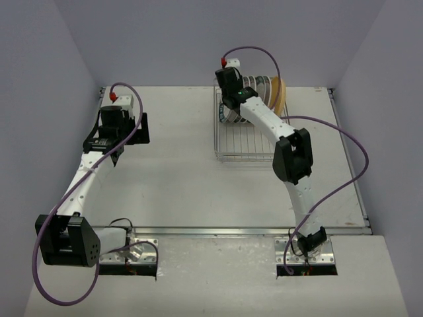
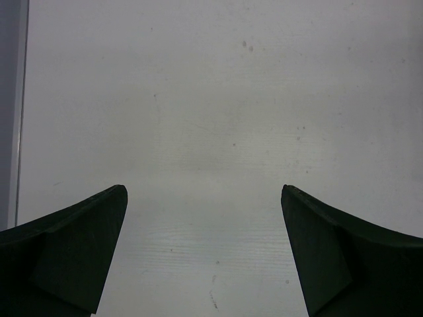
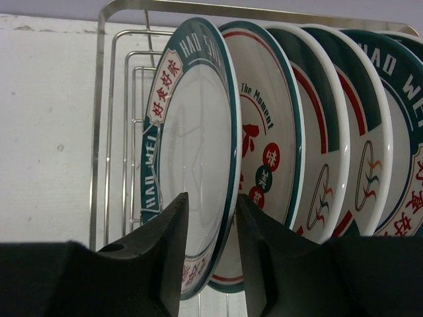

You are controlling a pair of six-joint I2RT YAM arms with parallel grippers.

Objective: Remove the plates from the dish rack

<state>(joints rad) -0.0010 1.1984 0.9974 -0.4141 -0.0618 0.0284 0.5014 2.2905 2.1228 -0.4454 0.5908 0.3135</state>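
Several white plates with teal patterned rims stand upright in the slots at the far end of the silver wire dish rack, with a plain tan-yellow plate last in the row. In the right wrist view my right gripper straddles the lower rim of the front plate, one finger on each side, closing onto it. The plate sits in the rack. Behind it is a plate with red characters. My left gripper is open and empty over bare table at the far left.
The near half of the rack holds nothing. White walls close in the table on three sides. A metal strip runs along the table's near edge, in front of the arm bases.
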